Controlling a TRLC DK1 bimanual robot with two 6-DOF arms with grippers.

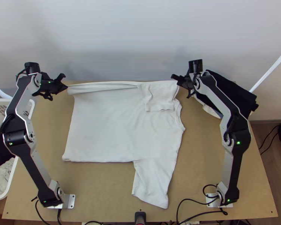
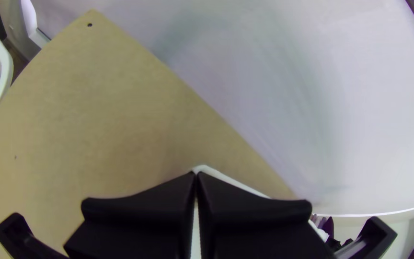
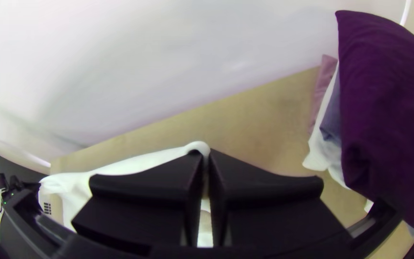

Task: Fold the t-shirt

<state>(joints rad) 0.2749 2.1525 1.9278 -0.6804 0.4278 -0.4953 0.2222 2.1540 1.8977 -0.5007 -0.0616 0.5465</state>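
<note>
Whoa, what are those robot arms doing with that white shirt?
The robot is folding the shirt. Its left gripper pinches the far edge at the hem end, and its right gripper pinches it at the collar end. One sleeve lies turned in on top; the other sleeve sticks out flat.

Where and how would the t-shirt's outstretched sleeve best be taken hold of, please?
Probably by its hem, coming from the near edge of the table: the sleeve lies flat and juts that way from the shirt's body, leaving its end uncovered for a pinch.
</note>
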